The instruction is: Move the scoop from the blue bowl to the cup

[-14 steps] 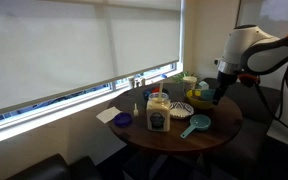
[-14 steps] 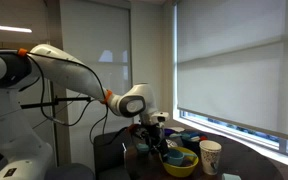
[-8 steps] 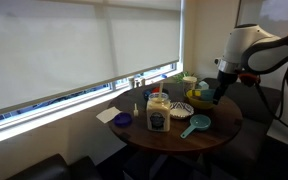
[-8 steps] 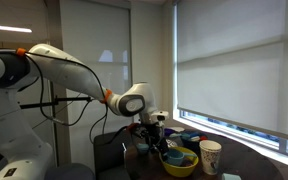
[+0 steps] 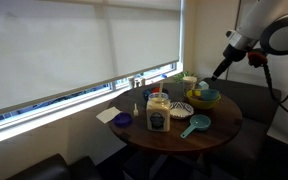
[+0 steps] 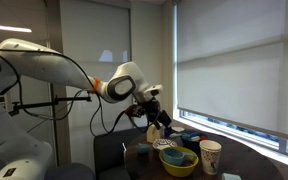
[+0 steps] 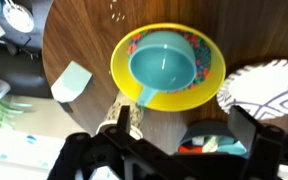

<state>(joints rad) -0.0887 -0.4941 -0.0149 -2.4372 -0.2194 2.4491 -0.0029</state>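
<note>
The yellow bowl (image 7: 210, 62) stands on the round wooden table (image 7: 84, 40). The teal scoop (image 7: 164, 62) lies in it, handle pointing toward my left finger. Both exterior views show this bowl (image 5: 204, 97) (image 6: 179, 161). The white cup (image 5: 189, 82) stands behind the bowl by the window. My gripper (image 7: 182, 125) is open and empty. It hangs well above the table, beside the bowl, as both exterior views show (image 5: 218, 72) (image 6: 156, 122).
A pale striped bowl (image 7: 269, 85) sits beside the yellow bowl. A dark bowl with small things in it (image 7: 209, 140) lies under my jaws. A white jar with a utensil in it and another teal scoop (image 5: 194, 125) stand on the table's near side.
The arm has lifted from low over the bowls to well above the table. The scoop stays in the yellow bowl.
</note>
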